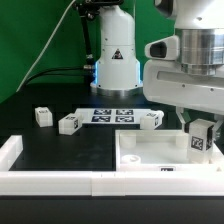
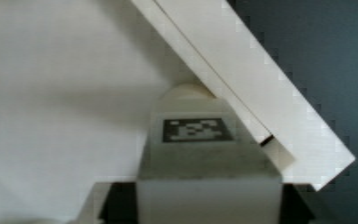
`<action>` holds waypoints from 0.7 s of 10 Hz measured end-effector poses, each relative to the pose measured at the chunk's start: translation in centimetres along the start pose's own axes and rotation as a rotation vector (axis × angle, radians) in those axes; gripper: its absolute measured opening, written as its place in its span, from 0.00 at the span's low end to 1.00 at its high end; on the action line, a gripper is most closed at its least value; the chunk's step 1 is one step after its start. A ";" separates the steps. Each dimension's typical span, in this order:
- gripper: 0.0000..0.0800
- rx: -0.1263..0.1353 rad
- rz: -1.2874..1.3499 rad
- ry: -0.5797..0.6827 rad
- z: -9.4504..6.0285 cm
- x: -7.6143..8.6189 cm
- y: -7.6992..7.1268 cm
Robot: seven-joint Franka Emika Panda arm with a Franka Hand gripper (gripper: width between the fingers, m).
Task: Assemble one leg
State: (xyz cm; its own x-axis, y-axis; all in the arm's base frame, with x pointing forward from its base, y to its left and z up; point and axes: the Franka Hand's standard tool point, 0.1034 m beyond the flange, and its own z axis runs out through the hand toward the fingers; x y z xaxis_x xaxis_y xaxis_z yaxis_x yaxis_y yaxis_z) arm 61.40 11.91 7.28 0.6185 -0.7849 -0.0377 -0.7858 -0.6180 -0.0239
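The pincer [image 1: 200, 140] is clenched on the leg [image 1: 199, 143], holding it upright with its marker tag facing outward, over the large flat white square part [image 1: 150, 152] that lies near the front edge of the tabletop [image 1: 60, 150], toward the exterior view's right. The wrist view shows the leg [image 2: 197, 135] gripped between the two dark fingers [image 2: 119, 200], its rounded end pointing down at the white surface, just beside a raised white rim that runs diagonally across that picture. This upright hold probably serves to line the leg's end up with a corner hole in the square part, though the hole itself is hidden beneath the leg, and I cannot tell whether the leg already touches the part or hangs just above it. Three other legs lie loose toward the middle of the tabletop: one [image 1: 42, 116] farthest to the exterior view's left, one [image 1: 69, 123] next to it, and one [image 1: 150, 120] at the right end of the marker board [image 1: 112, 115]. A white fence [image 1: 40, 178] lines the front edge, likely to keep parts from sliding off.
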 end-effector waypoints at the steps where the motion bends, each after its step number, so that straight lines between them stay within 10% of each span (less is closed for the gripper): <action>1: 0.37 0.001 0.098 -0.002 0.0 0.0 0.0; 7: 0.48 0.011 0.313 -0.021 0.0 0.1 0.0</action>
State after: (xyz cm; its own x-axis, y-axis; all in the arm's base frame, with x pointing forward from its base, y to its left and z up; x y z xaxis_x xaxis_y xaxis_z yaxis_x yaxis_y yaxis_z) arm 61.44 11.76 7.27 0.3467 -0.9357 -0.0659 -0.9380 -0.3462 -0.0191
